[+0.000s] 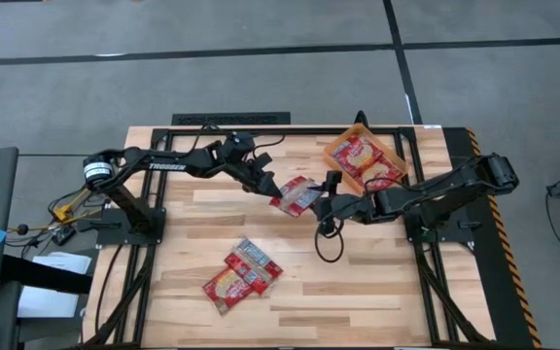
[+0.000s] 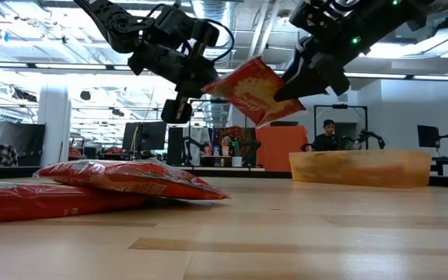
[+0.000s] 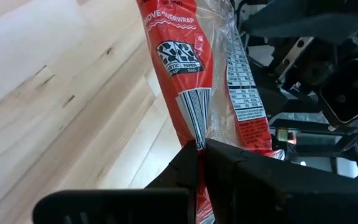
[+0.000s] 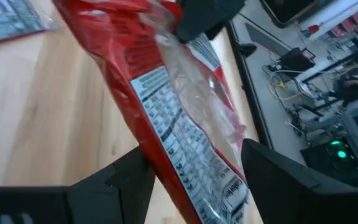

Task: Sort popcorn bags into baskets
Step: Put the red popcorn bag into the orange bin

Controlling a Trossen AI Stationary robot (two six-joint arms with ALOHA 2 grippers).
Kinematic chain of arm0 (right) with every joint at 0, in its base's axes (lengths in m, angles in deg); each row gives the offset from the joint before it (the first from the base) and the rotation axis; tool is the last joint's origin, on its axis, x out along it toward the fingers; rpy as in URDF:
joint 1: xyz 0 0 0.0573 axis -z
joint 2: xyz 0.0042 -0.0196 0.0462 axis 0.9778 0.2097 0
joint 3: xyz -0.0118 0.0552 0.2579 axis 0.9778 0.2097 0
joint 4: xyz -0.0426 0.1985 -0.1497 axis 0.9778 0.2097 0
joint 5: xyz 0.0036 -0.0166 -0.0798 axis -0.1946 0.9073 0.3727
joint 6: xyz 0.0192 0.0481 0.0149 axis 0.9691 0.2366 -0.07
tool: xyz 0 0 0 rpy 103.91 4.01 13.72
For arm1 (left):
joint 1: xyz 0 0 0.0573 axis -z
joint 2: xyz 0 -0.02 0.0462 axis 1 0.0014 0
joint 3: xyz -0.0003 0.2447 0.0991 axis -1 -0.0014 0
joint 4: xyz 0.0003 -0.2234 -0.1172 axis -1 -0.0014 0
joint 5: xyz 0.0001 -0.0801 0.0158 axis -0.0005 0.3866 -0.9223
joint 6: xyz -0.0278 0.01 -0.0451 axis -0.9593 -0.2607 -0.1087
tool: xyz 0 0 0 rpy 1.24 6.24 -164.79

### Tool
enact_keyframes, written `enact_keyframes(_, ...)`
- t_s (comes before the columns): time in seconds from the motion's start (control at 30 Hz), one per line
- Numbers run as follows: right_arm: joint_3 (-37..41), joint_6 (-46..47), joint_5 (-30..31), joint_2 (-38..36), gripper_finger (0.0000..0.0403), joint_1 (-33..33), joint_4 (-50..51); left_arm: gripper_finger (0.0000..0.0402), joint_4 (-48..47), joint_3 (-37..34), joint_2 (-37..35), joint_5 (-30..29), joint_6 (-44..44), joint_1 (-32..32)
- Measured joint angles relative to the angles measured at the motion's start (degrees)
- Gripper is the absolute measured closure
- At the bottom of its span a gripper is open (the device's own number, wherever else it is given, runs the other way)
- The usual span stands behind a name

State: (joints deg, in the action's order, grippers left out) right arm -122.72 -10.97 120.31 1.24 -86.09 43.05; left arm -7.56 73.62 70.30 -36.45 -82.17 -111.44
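One popcorn bag (image 1: 295, 196), red with a clear printed panel, hangs in the air over the middle of the table. My left gripper (image 1: 272, 188) is shut on its left end. My right gripper (image 1: 323, 202) is open, and its two fingers (image 4: 123, 180) stand on either side of the bag's (image 4: 179, 130) other end. I cannot tell whether they touch it. The orange basket (image 1: 336, 146) sits at the far right with popcorn bags (image 1: 367, 163) lying in it. A small pile of bags (image 1: 243, 275) lies flat on the table near the front. My left gripper pinches the bag's end (image 3: 196, 127), by the barcode, between its two shut fingers (image 3: 229, 168). The fingers come from the table's left, slanting a little downward. The bag (image 2: 251, 89) is lifted clear of the table, tilted, and reaches out from the fingers toward my right gripper.
The basket (image 2: 360, 167) stands behind and to the right of the grippers. The pile of bags (image 2: 123, 179) lies low on the near left of the table. A cable loop (image 1: 331, 243) hangs under my right arm. Bare wood lies between the pile and the basket.
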Motion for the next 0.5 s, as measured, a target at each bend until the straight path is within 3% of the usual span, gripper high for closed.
enact_keyframes(0.17, 0.0, -0.2, 0.1, 0.0, 0.021, 0.0, 0.1, 0.0401, 0.0, 0.0, 0.0, -0.5, -0.2, 0.2)
enact_keyframes(0.37, 0.0, -0.6, -0.2, 0.0, 0.0328, -0.7, 0.3, 0.0401, 0.0, 0.0, 0.0, -2.3, -0.6, 0.2)
enact_keyframes(0.5, 0.0, 6.3, -1.5, 0.0, 0.0388, -1.2, 2.0, 0.0388, 0.5, 0.0, 0.0, -4.8, 0.6, 0.2)
